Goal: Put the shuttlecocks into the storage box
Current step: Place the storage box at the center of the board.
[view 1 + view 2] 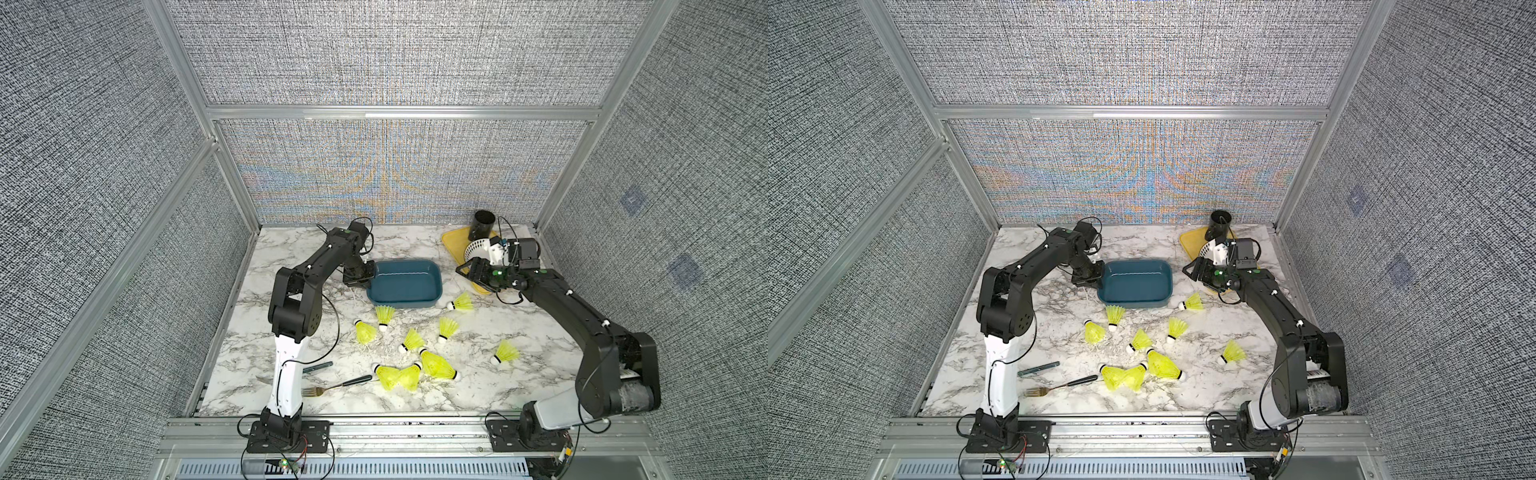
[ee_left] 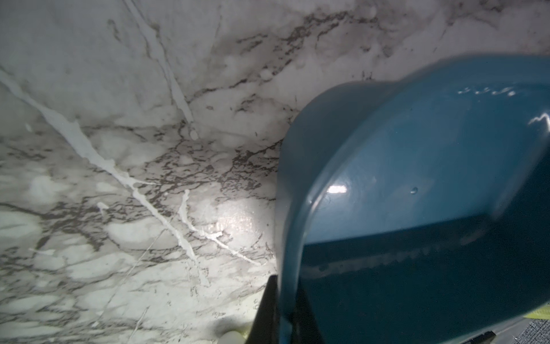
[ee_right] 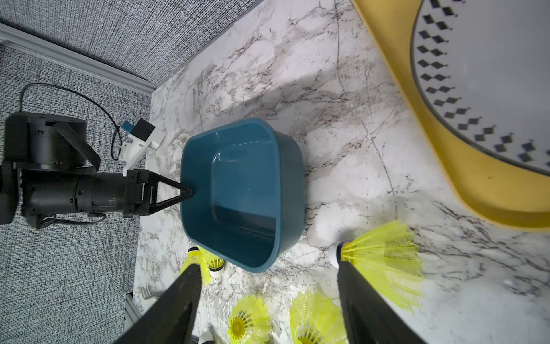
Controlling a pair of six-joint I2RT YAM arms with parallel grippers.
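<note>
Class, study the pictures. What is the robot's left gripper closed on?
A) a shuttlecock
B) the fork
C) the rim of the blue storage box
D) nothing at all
C: in the right wrist view, the left gripper pinches the rim at one short end of the storage box.

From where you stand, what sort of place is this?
Probably a robot test cell: grey woven panels in aluminium frames enclose a marble-patterned tabletop, two black-and-white arms are bolted to its front rail, and neon yellow-green plastic shuttlecocks lie scattered beside a dark teal rectangular plastic tub.
</note>
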